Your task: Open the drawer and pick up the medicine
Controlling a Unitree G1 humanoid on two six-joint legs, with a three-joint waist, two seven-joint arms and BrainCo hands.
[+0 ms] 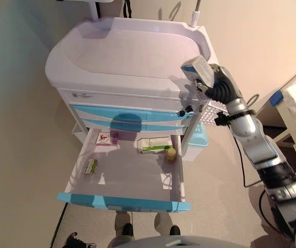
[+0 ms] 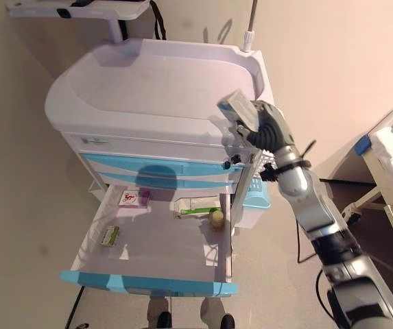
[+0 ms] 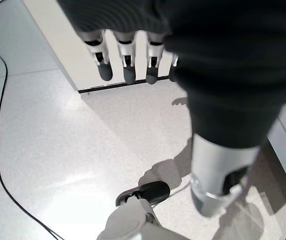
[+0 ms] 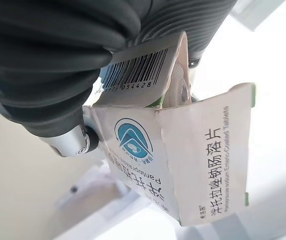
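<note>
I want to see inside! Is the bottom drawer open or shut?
Open. The bottom drawer sticks far out from the cart, and you can see small boxes lying inside it.

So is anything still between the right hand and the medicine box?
Nothing visible. The right hand already holds the medicine box, raised above the cart's top. The drawer below stands open.

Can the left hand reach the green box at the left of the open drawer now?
Probably yes. The drawer is pulled fully out and nothing covers the green box. The left hand hangs low by the floor, fingers straight, holding nothing.
</note>
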